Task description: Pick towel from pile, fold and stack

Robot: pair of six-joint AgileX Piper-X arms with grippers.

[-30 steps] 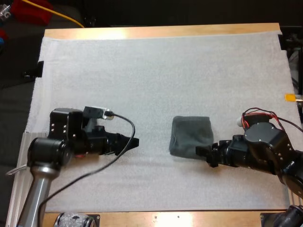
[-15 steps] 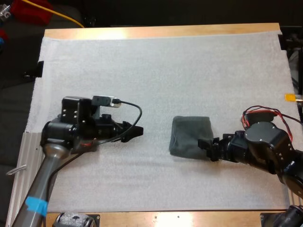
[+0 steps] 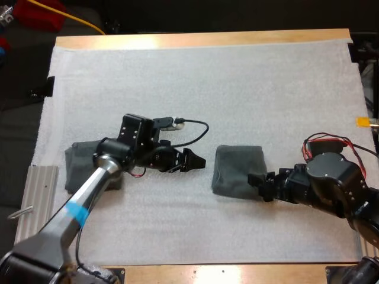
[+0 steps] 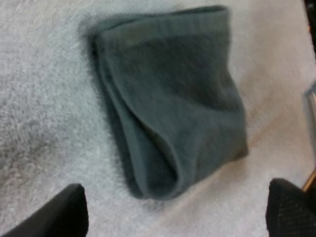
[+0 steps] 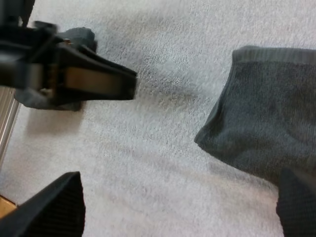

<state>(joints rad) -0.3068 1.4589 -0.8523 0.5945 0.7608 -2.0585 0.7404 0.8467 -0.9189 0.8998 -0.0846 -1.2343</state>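
White mat [image 3: 195, 83] covered the wooden worktop [image 3: 201, 39] in the high view. A folded towel [image 3: 238, 170] lay toward 3 o'clock of the mat's middle. The left end effector [image 3: 195, 161] pointed at it from its 9 o'clock side, just beside it. The right end effector [image 3: 259, 186] sat at its 5 o'clock corner. Another folded towel [image 3: 77, 171] lay partly under the left arm near the mat's 9 o'clock edge. The folding step looked close to finished, with stacking not yet done.

From the left wrist, the fingers [image 4: 64, 212] stood wide apart and empty. The folded towel lay just ahead of them, its layers bulging loose at one corner. The next move probably called for closing on that doubled edge so that no layer slipped free.

From the right wrist, the fingers [image 5: 49, 207] were also wide and held nothing, one of them at the folded towel's edge. The mat looked soft and finely textured, likely to give under pressure. A metal rail [image 5: 7, 123] ran along its side beyond the other folded towel.
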